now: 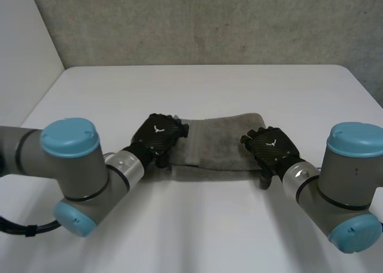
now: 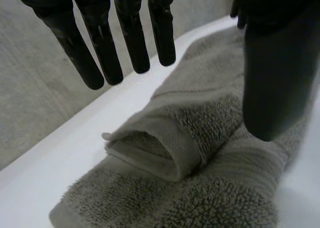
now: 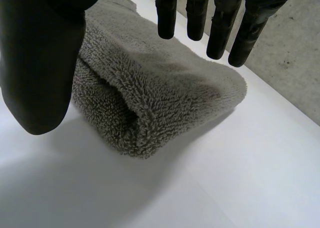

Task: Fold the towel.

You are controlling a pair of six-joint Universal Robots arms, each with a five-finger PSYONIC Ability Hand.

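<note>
Closest to your head camera on the left is the grey-jointed, blue-capped left arm (image 1: 72,165), reaching in over the white table (image 1: 209,237). It ends in the black left hand (image 1: 157,135), which sits over the left end of the grey terry towel (image 1: 218,144). Look at the left wrist view: the fingers (image 2: 135,38) are straight and spread, the thumb (image 2: 277,83) stands well apart from them, and nothing is gripped between them. You have a loose hand there, and the cloth lies below the fingertips. Under that palm an upper layer of the towel ends in a doubled-over hemmed edge, resting on a wider layer beneath.

Moving right, the towel lies folded into a long band across the middle of the table, between the two hands.

At its right end you find the black right hand (image 1: 272,147), overlapping the cloth's near corner. In the right wrist view its fingers (image 3: 220,28) hang straight above the towel's rounded, folded end and the thumb (image 3: 40,68) is held wide on the other side, so this hand also grips nothing. You cannot tell whether either palm touches the cloth.

Farthest right is the right arm (image 1: 350,183), its blue-capped joints near your camera.
</note>
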